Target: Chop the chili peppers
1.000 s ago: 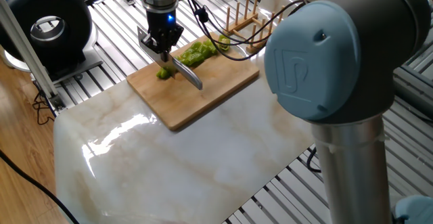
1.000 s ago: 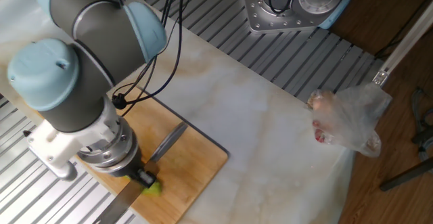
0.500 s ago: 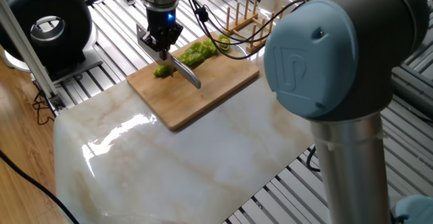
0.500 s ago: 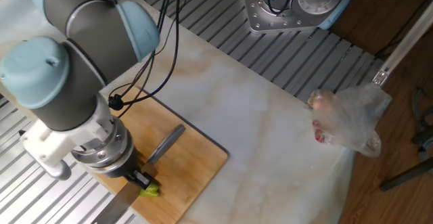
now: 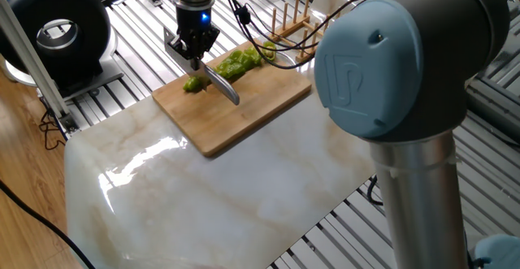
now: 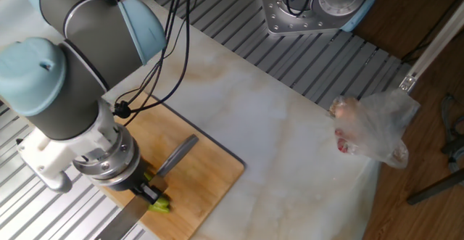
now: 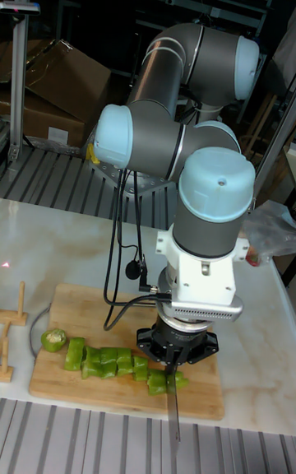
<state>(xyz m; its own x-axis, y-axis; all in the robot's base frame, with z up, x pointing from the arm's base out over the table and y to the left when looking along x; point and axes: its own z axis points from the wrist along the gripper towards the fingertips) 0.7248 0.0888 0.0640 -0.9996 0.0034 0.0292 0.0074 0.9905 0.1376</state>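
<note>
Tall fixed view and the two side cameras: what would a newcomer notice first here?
The big grey and pale-blue UR5 arm fills the frame, bent down over a wooden cutting board on the marble table. Its gripper holds a knife blade-down at the end of a row of chopped chili peppers. A crumpled plastic bag sits at the table's far edge.

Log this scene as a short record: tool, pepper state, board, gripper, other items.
tool: knife, blade angled down over the board
pepper: chili peppers cut into a row of green chunks; one piece lies apart by the blade
board: wooden cutting board on the marble table
gripper: gripper shut on the knife
other: wooden rack behind the board; plastic bag at the table edge
</note>
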